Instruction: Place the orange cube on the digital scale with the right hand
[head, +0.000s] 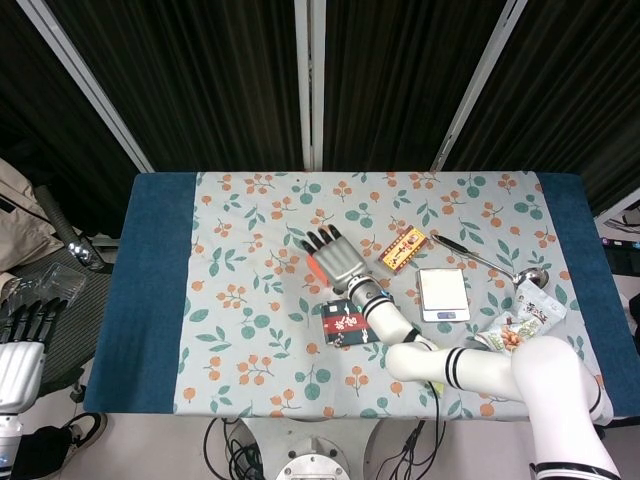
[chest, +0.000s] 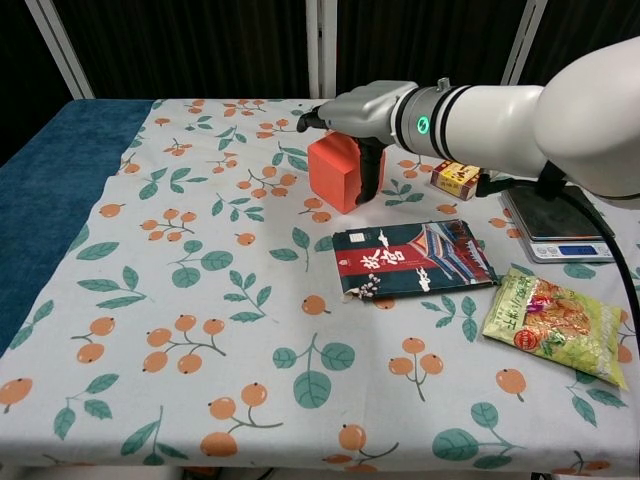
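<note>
The orange cube (chest: 333, 176) rests on the floral tablecloth left of centre; in the head view only a sliver of the cube (head: 315, 267) shows. My right hand (chest: 362, 112) lies over its top with fingers stretched out, and the thumb (chest: 372, 176) hangs down against the cube's right face. In the head view the right hand (head: 335, 258) covers most of the cube. The digital scale (head: 443, 293) sits to the right, its pan bare; my forearm partly hides the scale (chest: 560, 232) in the chest view. My left hand (head: 18, 352) hangs off the table's left side, fingers apart and holding nothing.
A dark blue snack packet (chest: 412, 257) lies between cube and scale, with a green snack bag (chest: 558, 325) to its right. A red-yellow box (head: 403, 248) sits behind the scale. A metal ladle (head: 490, 262) and a white packet (head: 535, 305) lie at the right edge.
</note>
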